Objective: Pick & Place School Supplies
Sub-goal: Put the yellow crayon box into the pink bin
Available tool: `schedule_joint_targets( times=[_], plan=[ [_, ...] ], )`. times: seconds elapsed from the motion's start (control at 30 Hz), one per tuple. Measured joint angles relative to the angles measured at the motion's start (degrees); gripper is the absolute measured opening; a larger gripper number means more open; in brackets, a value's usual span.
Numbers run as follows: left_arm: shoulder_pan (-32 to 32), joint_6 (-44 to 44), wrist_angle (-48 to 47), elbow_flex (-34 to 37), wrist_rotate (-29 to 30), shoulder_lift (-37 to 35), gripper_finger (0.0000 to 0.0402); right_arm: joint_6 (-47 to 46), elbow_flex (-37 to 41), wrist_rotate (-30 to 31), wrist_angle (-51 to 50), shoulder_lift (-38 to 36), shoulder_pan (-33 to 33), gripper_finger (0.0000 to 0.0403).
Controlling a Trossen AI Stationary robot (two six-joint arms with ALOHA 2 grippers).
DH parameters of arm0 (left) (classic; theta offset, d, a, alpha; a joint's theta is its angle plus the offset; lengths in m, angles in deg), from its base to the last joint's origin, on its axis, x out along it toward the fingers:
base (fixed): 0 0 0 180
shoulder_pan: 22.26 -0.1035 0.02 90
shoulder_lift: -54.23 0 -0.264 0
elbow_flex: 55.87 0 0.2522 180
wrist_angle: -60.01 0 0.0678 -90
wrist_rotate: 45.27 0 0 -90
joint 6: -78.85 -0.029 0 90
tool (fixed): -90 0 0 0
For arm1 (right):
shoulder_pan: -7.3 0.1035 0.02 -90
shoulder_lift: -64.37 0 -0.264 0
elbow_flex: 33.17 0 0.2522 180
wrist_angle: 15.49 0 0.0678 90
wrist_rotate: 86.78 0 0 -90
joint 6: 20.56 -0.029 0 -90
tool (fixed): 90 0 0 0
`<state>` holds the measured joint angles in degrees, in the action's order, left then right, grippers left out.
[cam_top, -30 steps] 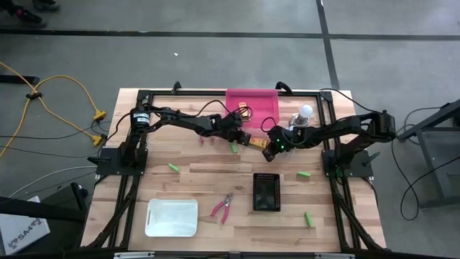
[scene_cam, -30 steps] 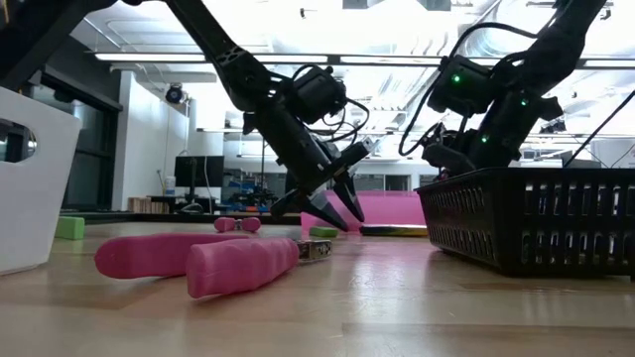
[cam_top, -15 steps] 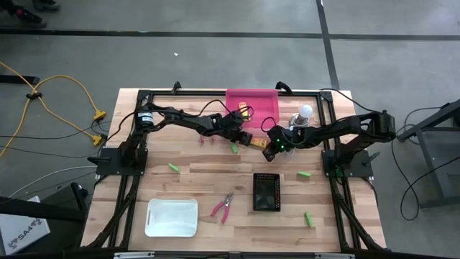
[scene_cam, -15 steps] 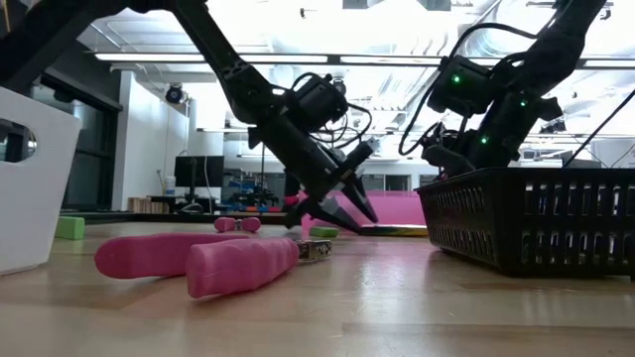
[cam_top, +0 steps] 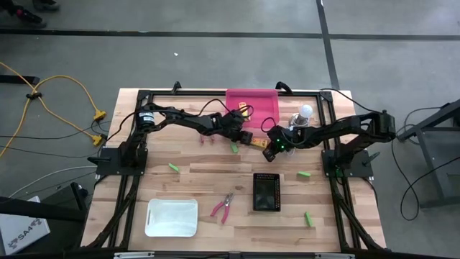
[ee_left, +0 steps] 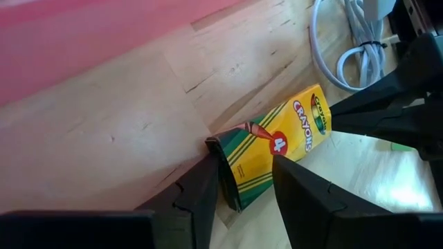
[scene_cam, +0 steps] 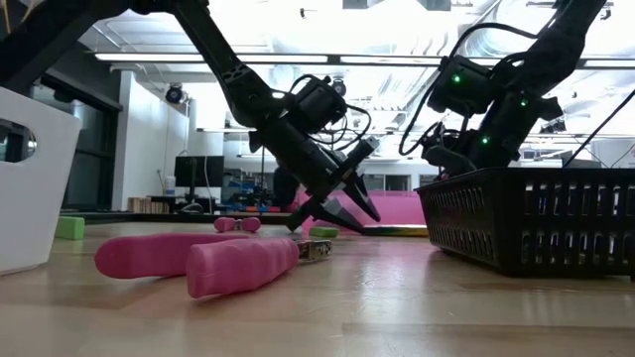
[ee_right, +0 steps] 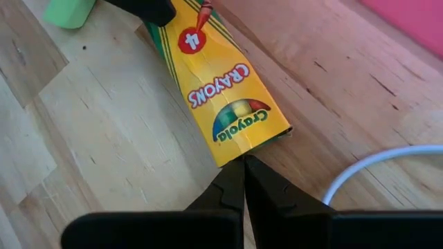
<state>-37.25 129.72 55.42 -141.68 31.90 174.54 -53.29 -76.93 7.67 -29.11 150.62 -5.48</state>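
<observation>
- The left arm (cam_top: pixel 188 119) is black and made of long thin parts with round joints.
- It has a shiny silver and blue ring near its base.
- The right arm (cam_top: pixel 338 129) is black too, and a tiny green light glows near its wrist.
- Thin black cables loop along both arms.
- The left gripper (ee_left: pixel 243 200) has two flat, dark fingers (ee_left: pixel 304 197) with sharp corners.
- The right gripper (ee_right: pixel 243 181) has two dark fingers that taper to thin tips.
- Each arm sits on a black base plate.
</observation>
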Motion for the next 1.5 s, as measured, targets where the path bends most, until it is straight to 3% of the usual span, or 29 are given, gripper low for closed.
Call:
schedule_joint_targets(
  times=[0.87,1.2,1.5],
  plan=[
    [0.3,0.7,-3.8,-0.1,-2.8,-0.3,0.0136,-0.5,-0.1,-0.1,-1.8,-0.1,0.0,0.0002],
    [0.4,0.0,-1.7,0.1,-7.2,-0.3,0.0136,-0.2,-0.1,-0.1,-1.7,-0.1,0.0,0.0002],
    [1.8,-1.1,-1.3,0.3,-7.6,-1.4,0.0136,-0.2,-0.1,-0.3,-1.8,-0.1,0.0,0.0002]
  ],
)
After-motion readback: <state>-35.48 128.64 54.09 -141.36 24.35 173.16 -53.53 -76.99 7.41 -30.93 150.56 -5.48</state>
